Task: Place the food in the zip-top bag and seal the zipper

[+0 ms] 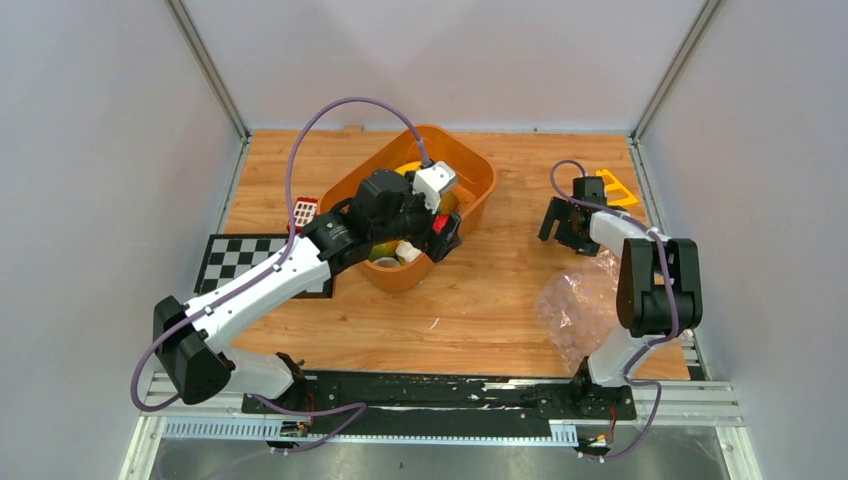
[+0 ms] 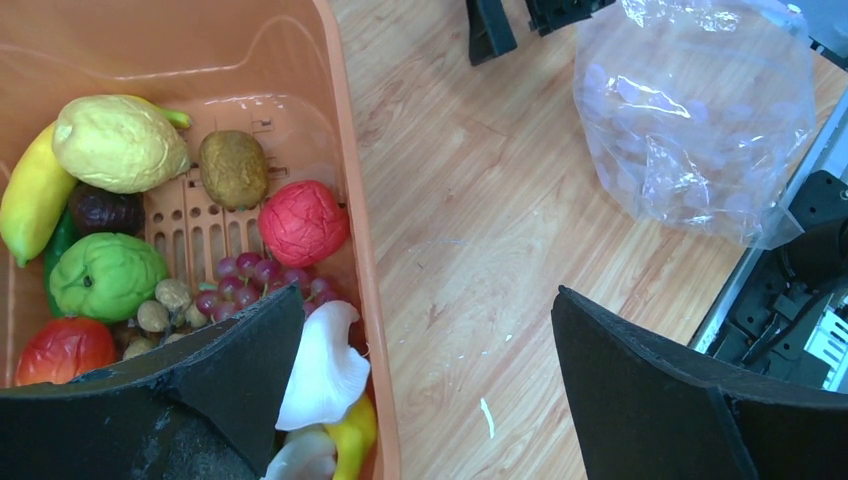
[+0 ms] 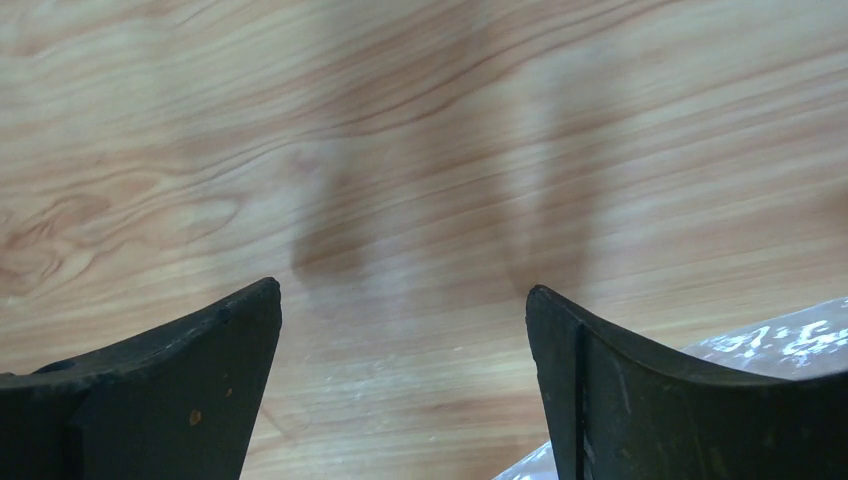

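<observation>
The food lies in the orange basket (image 2: 355, 200): a lemon (image 2: 120, 143), banana (image 2: 28, 200), kiwi (image 2: 232, 168), red fruit (image 2: 303, 222), green apple (image 2: 105, 275), grapes (image 2: 255, 272), nuts (image 2: 160, 315), mango (image 2: 58, 350) and white mushroom (image 2: 325, 370). My left gripper (image 2: 428, 295) hangs open astride the basket's right wall, one finger over the mushroom, the other over bare wood. The zip-top bag (image 1: 580, 305) lies crumpled at the right, near my right arm's base. I cannot make out its zipper. My right gripper (image 3: 402, 290) is open over bare wood just beyond the bag (image 3: 790, 340).
A checkerboard card (image 1: 240, 262) and a small red-and-white cube (image 1: 305, 212) lie left of the basket (image 1: 470, 165). A yellow object (image 1: 615, 188) sits at the far right, behind the right gripper (image 1: 560, 222). Grey walls close in the table.
</observation>
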`<control>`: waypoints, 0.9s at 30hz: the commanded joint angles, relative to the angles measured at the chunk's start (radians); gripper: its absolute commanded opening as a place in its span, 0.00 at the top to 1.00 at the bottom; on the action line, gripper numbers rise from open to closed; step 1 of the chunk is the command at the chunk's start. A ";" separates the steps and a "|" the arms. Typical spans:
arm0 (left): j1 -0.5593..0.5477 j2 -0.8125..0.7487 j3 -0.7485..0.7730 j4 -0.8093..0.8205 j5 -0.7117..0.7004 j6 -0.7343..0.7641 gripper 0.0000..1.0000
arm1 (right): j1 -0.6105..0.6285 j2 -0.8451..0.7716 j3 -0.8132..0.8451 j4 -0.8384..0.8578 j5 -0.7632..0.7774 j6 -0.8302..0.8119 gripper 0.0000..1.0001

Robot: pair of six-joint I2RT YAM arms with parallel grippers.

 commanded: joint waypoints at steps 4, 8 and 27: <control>-0.001 -0.048 0.002 0.003 -0.017 0.010 0.00 | 0.081 -0.243 0.010 -0.079 0.119 -0.035 0.07; -0.002 -0.029 0.001 0.013 0.018 0.018 0.00 | 0.083 -0.378 -0.062 -0.185 0.152 -0.016 0.08; -0.186 0.580 0.244 0.285 0.207 -0.242 0.00 | -0.188 -0.805 -0.251 -0.286 0.244 0.234 0.00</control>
